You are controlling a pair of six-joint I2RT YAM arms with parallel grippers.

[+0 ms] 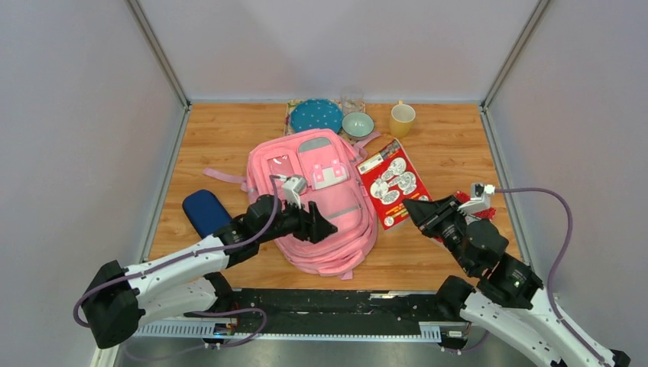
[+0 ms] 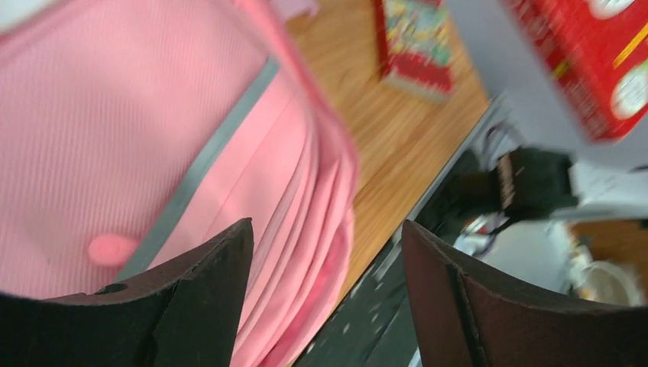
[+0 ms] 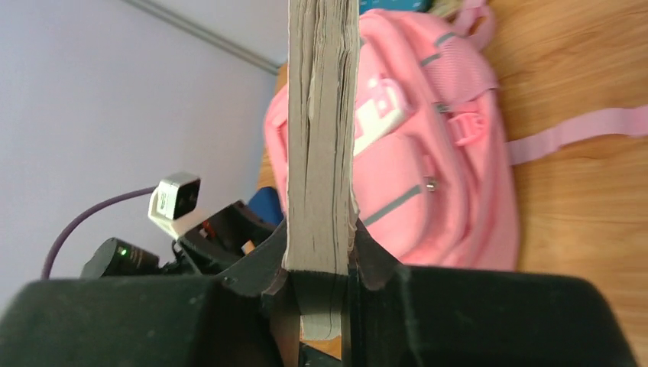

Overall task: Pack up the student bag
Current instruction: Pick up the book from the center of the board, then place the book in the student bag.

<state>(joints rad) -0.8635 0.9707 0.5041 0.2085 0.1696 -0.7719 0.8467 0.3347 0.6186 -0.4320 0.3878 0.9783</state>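
Note:
The pink student bag (image 1: 317,200) lies flat in the middle of the table, front pockets up. My left gripper (image 1: 324,227) hovers over its lower right part, open, with nothing between the fingers. In the left wrist view, bag fabric (image 2: 153,138) fills the left side and the left gripper (image 2: 327,229) spans the bag's edge. A red book (image 1: 391,183) is held up in the air just right of the bag. My right gripper (image 1: 413,207) is shut on its near corner. In the right wrist view the red book's page edge (image 3: 321,138) stands clamped in the right gripper (image 3: 321,264), with the bag (image 3: 428,153) behind.
A navy zip pouch (image 1: 205,210) lies left of the bag. At the back stand a blue dotted plate (image 1: 315,115), a pale bowl (image 1: 358,124), a clear glass (image 1: 352,99) and a yellow mug (image 1: 402,120). Another red item (image 1: 480,205) sits behind my right wrist.

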